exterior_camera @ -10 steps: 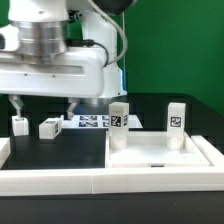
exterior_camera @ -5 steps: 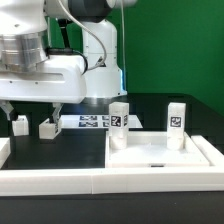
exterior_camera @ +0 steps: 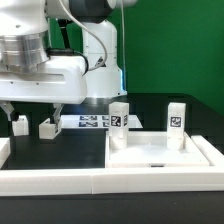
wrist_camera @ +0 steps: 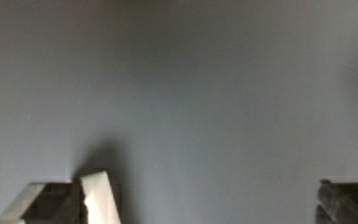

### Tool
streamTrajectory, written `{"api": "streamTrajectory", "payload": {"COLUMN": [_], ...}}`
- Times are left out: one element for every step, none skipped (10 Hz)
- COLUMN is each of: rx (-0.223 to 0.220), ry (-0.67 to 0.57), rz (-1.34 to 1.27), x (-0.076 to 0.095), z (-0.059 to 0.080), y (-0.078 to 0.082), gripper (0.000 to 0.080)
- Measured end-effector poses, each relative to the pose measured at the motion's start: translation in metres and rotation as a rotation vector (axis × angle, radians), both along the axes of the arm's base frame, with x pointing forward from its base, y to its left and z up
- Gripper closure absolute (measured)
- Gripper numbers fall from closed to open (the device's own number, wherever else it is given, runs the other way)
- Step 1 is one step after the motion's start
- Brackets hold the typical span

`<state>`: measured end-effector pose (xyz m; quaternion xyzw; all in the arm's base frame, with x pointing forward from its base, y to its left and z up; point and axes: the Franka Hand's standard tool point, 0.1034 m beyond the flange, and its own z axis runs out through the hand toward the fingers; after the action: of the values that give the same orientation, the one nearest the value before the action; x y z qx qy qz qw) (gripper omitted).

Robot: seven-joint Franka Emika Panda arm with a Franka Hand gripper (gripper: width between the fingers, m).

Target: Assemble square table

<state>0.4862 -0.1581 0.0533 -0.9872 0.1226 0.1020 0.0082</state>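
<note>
A green wall stands behind a black table [exterior_camera: 150, 110]. The claw [exterior_camera: 33, 112] hangs low over the table at the exterior view's left. It is released, with its fingers [wrist_camera: 83, 196] wide apart and nothing between them; the wrist view shows a blurred grey surface, the fingertips and a white block's edge by the left one. Two loose legs [exterior_camera: 20, 124] [exterior_camera: 47, 128], small white blocks with black tags, lie on the table just under the claw, each near one fingertip. The marker board [exterior_camera: 90, 121] lies beside them. Further to the exterior view's right is the square slab [exterior_camera: 160, 152], white with a raised rim. Two upright legs [exterior_camera: 119, 120] [exterior_camera: 177, 120] stand at its far corners. A low border wall [exterior_camera: 60, 178] runs in front.
</note>
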Motion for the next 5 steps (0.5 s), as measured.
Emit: {"api": "streamTrajectory", "payload": {"rx": [0.003, 0.004, 0.011, 0.015, 0.011], "ry": [0.009, 0.010, 0.019, 0.027, 0.031], "rz": [-0.005, -0.003, 0.003, 0.006, -0.009], "x": [-0.013, -0.021, -0.029, -0.035, -0.036], "z": [-0.004, -0.006, -0.008, -0.010, -0.011], "y": [0.002, 0.005, 0.007, 0.008, 0.009], "gripper": [0.0151, 0.0151, 0.0151, 0.0151, 0.0151]}}
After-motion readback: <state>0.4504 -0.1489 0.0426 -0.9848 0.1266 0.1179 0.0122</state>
